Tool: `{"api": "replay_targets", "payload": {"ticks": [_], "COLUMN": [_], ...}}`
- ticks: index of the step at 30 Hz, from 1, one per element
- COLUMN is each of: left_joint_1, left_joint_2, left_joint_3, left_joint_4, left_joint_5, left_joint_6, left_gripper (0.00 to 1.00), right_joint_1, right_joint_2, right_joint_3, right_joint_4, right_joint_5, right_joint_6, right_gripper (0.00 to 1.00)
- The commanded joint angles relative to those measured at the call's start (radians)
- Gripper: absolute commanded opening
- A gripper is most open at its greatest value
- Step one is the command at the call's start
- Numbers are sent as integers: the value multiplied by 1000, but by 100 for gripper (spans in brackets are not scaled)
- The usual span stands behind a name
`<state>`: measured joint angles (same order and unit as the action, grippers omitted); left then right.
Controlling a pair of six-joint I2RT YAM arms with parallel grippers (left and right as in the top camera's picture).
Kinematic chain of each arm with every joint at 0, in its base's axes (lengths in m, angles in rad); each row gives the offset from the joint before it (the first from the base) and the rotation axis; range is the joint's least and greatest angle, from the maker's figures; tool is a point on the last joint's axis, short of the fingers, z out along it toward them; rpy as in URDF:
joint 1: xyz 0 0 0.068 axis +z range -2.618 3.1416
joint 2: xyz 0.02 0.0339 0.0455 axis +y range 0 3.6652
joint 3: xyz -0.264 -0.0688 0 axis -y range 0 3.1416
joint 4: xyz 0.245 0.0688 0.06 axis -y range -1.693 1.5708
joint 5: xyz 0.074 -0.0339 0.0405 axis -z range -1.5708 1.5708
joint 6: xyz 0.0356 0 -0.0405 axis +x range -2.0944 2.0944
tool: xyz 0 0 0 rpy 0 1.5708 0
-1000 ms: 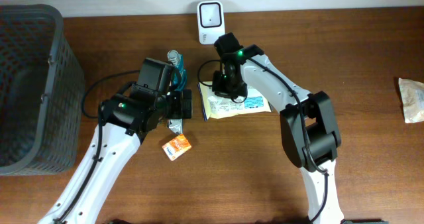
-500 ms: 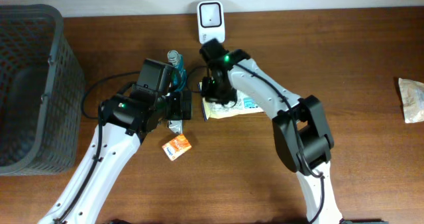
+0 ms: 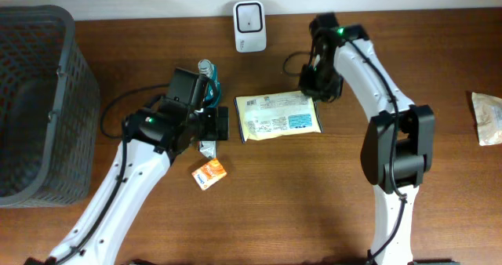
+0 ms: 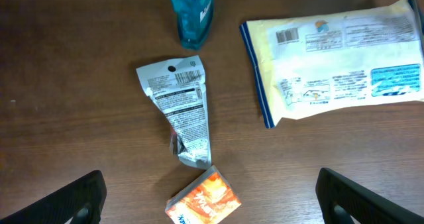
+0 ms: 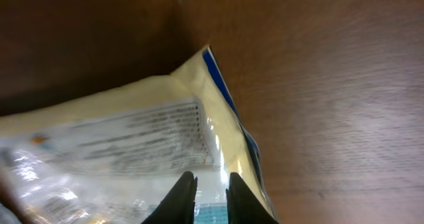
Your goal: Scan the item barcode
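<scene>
Standing at the far left, basket point(image 3: 31, 100): a dark mesh bin well apart from the goods, probably where scanned items end up.
Blue bottle point(image 4: 192, 12): lies on the table point(image 3: 439, 61) above the small items and is not held.
Silver sachet point(image 4: 182, 111): crumpled and flat on the wood just below the bottle, print side up.
Orange box point(image 4: 204, 199): just beside the sachet's lower tip and tilted. It looks like one of the items waiting for a turn.
Left gripper point(image 3: 221, 125): jaws spread as wide as they go and holding nothing. It hangs over the small items, apparently kept out of the way while the other arm works.
Scanner point(image 3: 249, 16): a white unit at the table's back edge with its window facing the work area, so a code has to be brought up in front of it.
Yellow pouch point(image 3: 280, 116): the task's item. It lies flat below and slightly right of the scanner, printed back upward.
Barcode point(image 4: 287, 36): near the pouch's upper left corner, showing upward and not yet presented to the scanner.
Right gripper point(image 5: 207, 184): fingers drawn close with only a thin slit between them, tips at the pouch's blue-trimmed right edge. I cannot tell whether they pinch that edge. A corner hold would suit lifting the code toward the scanner.
Far packet point(image 3: 486, 117): alone at the right edge, untouched.
</scene>
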<state>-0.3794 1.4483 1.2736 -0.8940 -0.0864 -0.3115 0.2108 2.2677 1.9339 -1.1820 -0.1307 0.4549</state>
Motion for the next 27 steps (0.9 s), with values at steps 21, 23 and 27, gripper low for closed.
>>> {"api": "replay_targets", "payload": {"ticks": [21,23,27], "left_joint_1": [3,3,3], "left_joint_2": [23,23,23], "left_joint_3": [-14,-14,-14], "left_joint_4": [2,-2,-11], "left_joint_5": [19,19,19], "left_joint_6": [-10,-10,-10], "left_gripper": [99,99,99], "right_joint_1": [-10,-19,-49], "right_joint_2": [-95,-98,-102], "right_joint_3": [267,329,414], "right_joint_4": [-381,-441,-517], "right_joint_5": [57,57,61], "right_joint_6": [-111,-111,-111], "right_gripper": [86,93,99]}}
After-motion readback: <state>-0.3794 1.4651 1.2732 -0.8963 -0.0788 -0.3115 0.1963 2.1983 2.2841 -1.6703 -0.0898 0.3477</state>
